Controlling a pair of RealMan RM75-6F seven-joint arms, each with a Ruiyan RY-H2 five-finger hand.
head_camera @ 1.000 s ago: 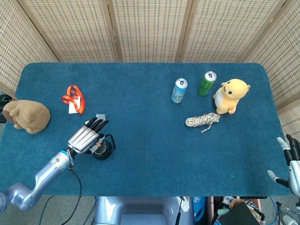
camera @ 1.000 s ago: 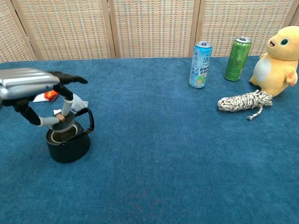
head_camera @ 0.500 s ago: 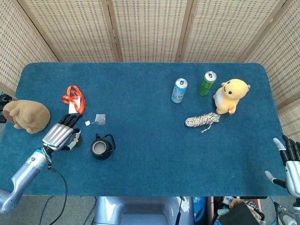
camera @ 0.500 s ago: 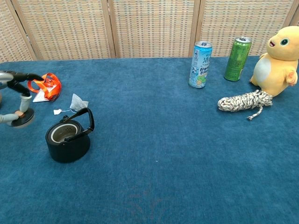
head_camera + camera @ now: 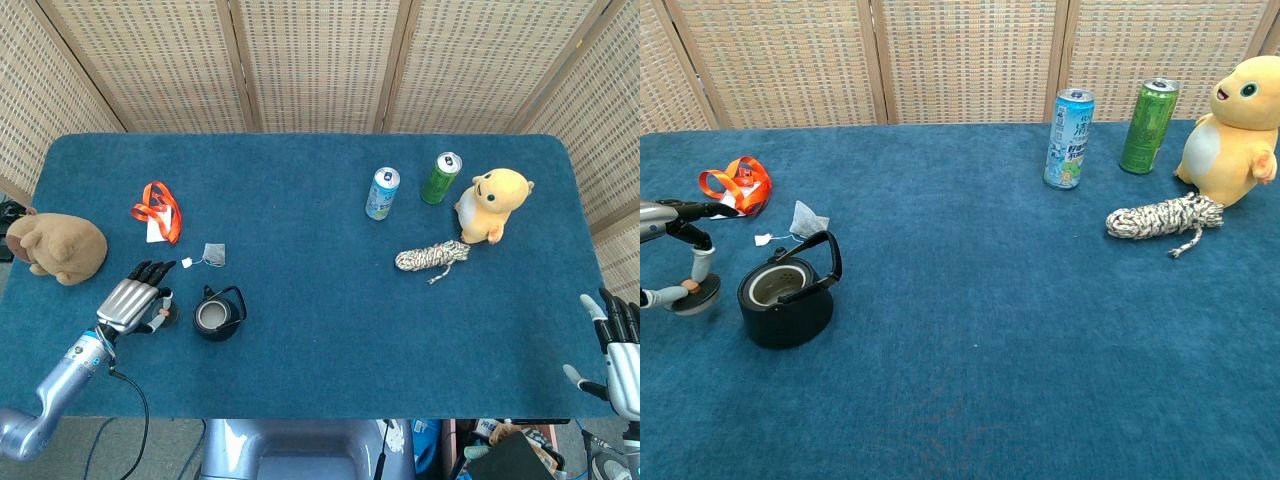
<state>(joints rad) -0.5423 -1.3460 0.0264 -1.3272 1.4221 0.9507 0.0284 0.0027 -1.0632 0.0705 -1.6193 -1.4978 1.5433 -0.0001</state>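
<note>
Here the left hand (image 5: 130, 303) pinches the teapot lid (image 5: 695, 298) (just beside the open teapot (image 5: 786, 300)).

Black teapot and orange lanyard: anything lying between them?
Yes: a small white tea bag lies between the black teapot and the orange lanyard, clearest in the head view.

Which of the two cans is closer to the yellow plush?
The green can. It stands just left of the yellow plush, near its head. The blue-and-white can stands further left, beyond the green one.
</note>
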